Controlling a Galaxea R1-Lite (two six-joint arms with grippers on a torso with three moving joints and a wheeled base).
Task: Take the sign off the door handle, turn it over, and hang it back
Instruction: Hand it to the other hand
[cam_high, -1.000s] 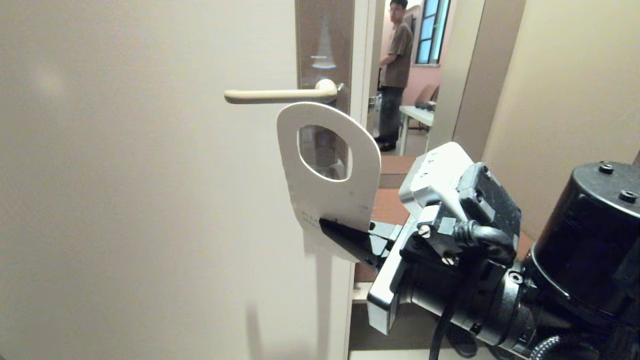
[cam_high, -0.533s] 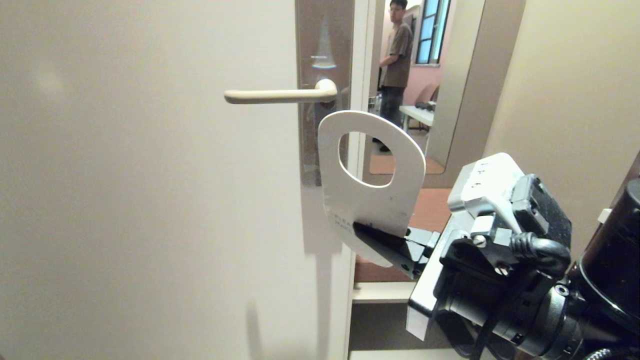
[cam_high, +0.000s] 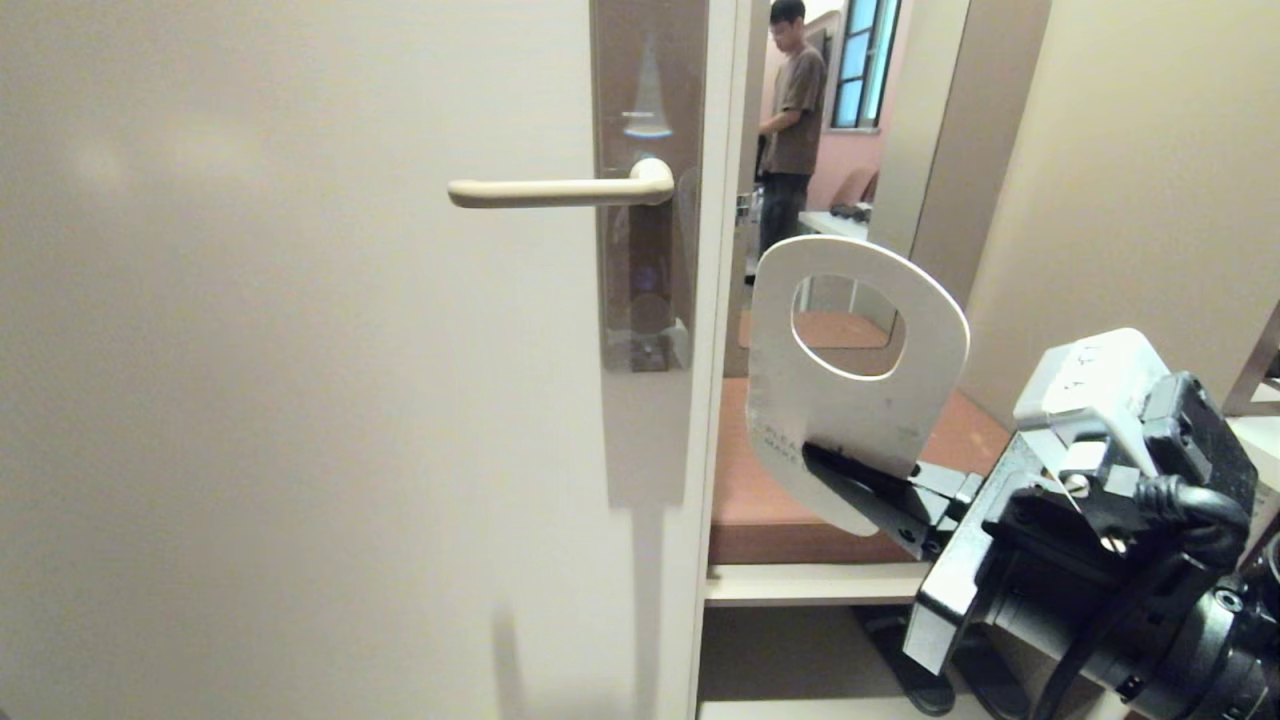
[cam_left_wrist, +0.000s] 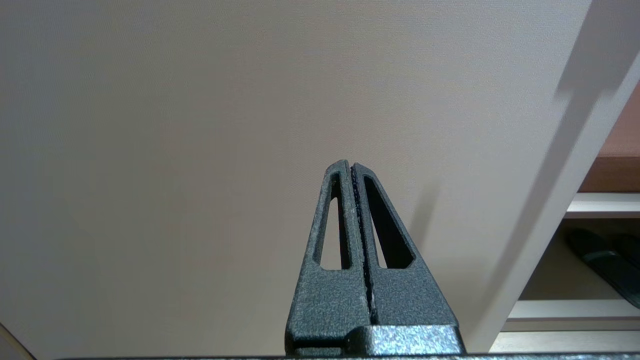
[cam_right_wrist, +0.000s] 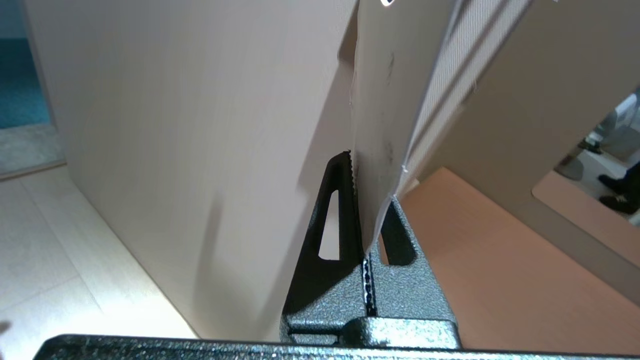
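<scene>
White sign (cam_high: 855, 400), off the door handle (cam_high: 560, 190) and right of it, sits pinched at its lower edge in the closed right tool (cam_high: 850, 480); turning it may let the thin card slip.

Hotel-style room: door (cam_high: 300, 400) with make-up-room sign (cam_high: 850, 400).

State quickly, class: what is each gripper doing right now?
Left gripper: shut, empty.
Right gripper: shut on the sign, off the handle.
</scene>
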